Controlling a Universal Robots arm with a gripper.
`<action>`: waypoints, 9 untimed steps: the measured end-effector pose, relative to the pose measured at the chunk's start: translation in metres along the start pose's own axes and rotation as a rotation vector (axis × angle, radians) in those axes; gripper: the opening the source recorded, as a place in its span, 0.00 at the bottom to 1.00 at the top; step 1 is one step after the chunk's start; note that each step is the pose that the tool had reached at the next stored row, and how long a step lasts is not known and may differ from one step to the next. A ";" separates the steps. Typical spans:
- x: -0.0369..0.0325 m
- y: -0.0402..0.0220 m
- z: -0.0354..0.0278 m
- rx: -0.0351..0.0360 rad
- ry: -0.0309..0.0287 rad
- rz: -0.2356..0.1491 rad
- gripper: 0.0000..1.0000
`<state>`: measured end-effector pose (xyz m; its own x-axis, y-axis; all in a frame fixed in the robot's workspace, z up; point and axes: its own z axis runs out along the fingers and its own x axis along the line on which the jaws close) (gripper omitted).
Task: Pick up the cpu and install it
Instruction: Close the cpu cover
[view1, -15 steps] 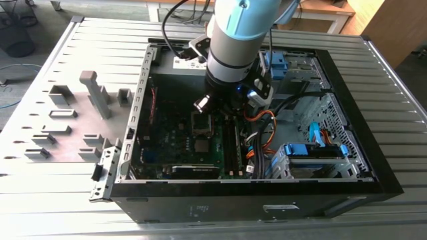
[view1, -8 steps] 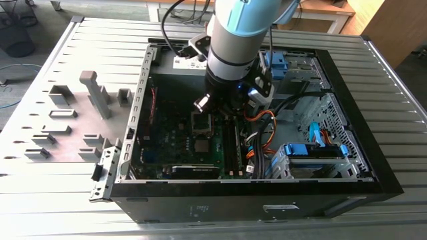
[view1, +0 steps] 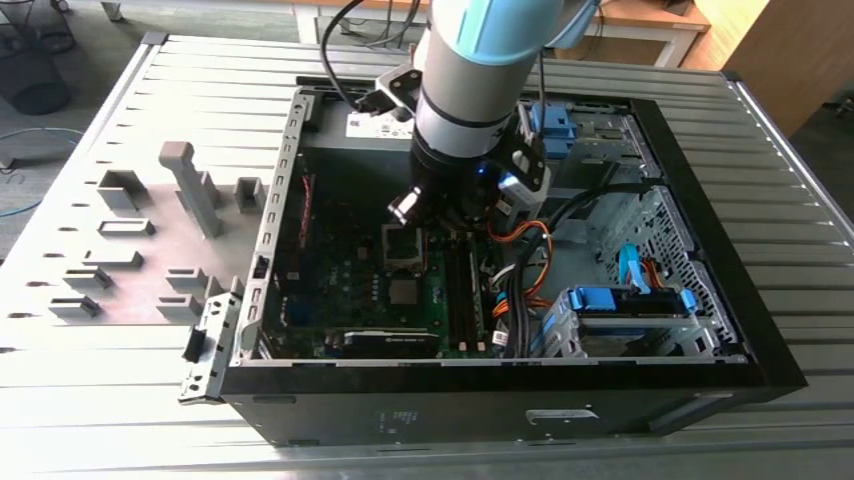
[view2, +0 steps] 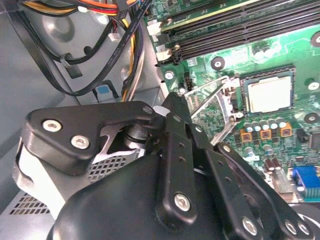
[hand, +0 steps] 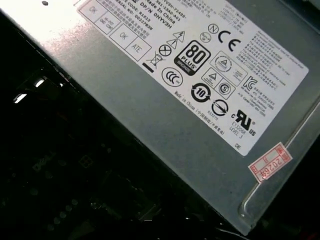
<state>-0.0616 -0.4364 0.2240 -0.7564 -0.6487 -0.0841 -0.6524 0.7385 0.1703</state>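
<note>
A: Your claw (view1: 430, 215) hangs inside the case (view1: 747, 340), mid-frame above the board.

B: Clenched or released? You can't tell. The cpu (view2: 269, 94) sits in its socket, right of frame.

Cpu (view2: 269, 94): dull silvery metal top. Gripper (view2: 172, 107): matt black linkage. Power supply (hand: 200, 115): smooth grey sheet metal.

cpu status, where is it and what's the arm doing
Gripper low inside the case, over the motherboard. Cpu seated in its socket, retention frame open. Nothing lying on the chip.
</note>
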 end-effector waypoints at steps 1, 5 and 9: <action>0.0002 -0.0002 -0.0003 0.0026 0.0031 -0.003 0.11; 0.0008 -0.0008 -0.0016 0.0140 0.0165 -0.017 0.11; 0.0015 -0.0015 -0.0027 0.0233 0.0283 -0.031 0.11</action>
<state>-0.0617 -0.4390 0.2263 -0.7343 -0.6761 -0.0611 -0.6767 0.7219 0.1451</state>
